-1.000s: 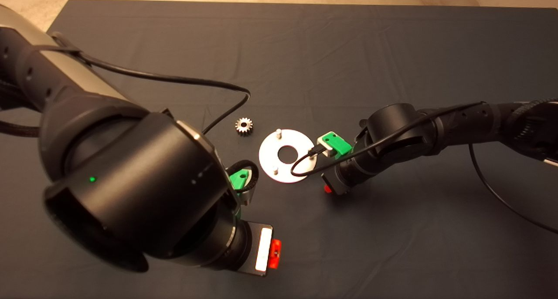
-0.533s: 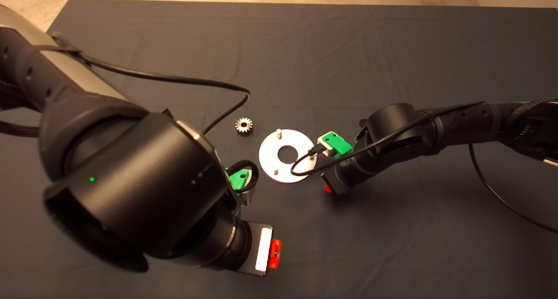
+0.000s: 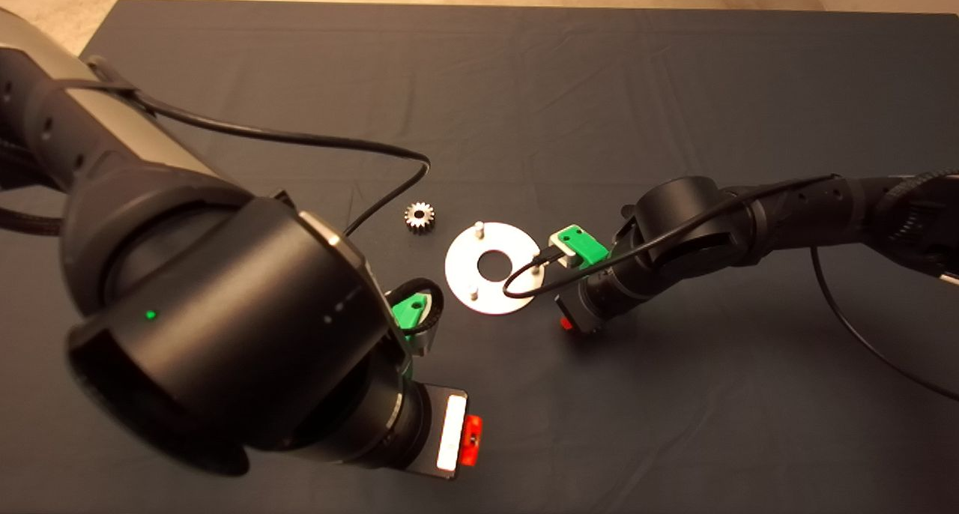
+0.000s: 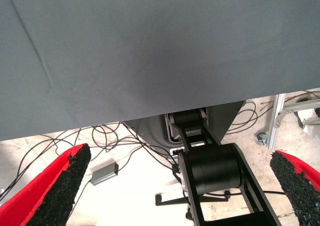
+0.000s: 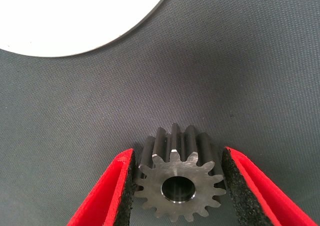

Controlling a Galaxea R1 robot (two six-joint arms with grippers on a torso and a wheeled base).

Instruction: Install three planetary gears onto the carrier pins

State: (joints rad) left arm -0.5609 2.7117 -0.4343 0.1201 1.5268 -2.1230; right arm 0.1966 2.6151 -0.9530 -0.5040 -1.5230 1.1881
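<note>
The shiny silver disc (image 3: 517, 293) lies mid-mat with its three carrier pins (image 3: 478, 229) standing bare. One planetary gear (image 3: 419, 216) lies flat on the mat beyond the disc's left edge. A second planetary gear (image 5: 177, 186) sits between my right gripper's (image 5: 177, 153) pads, which press its teeth on both sides, just off the disc's rim (image 5: 75, 31). In the head view the right gripper (image 3: 567, 321) is low beside the disc's right edge. My left gripper (image 4: 180, 156) is open and holds nothing, near the mat's front edge.
The left arm's bulky wrist (image 3: 225, 327) fills the lower left of the head view, and its cable (image 3: 300, 135) loops across the mat toward the loose gear. The left wrist view shows the floor, cables and the robot's base (image 4: 215, 171) past the mat edge.
The right arm has shifted slightly to the right, away from the disc. The left arm has drifted a little down and left. The disc and loose gear have not moved.
</note>
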